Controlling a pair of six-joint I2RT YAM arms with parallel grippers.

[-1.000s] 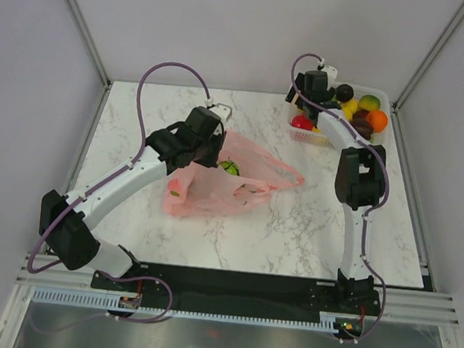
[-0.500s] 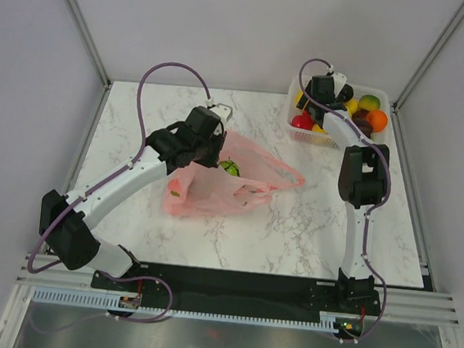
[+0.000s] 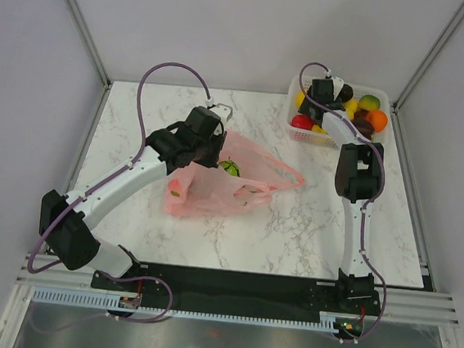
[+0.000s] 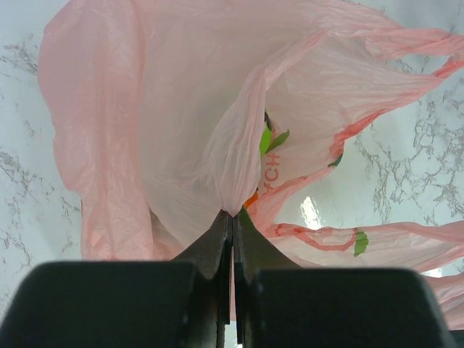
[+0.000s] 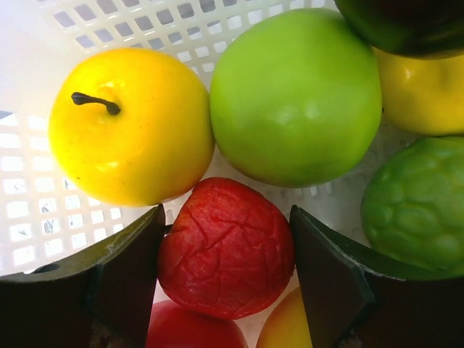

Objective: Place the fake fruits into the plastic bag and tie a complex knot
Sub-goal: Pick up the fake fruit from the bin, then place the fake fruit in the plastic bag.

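Both jaws of the right claw [image 5: 225, 217] stand apart astride a wrinkled red fruit [image 5: 225, 268] (close against its sides) in the white basket [image 5: 43, 181], beside a glossy yellow fruit [image 5: 130, 138] and a green fruit [image 5: 293, 94]. The left claw [image 4: 233, 217] is pinched together on the crinkly pink bag [image 4: 174, 109], which lies on the table [image 3: 292, 229].

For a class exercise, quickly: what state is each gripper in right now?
Left gripper: shut on the plastic bag.
Right gripper: open, jaws flanking the red fruit; a firm grip cannot be told.
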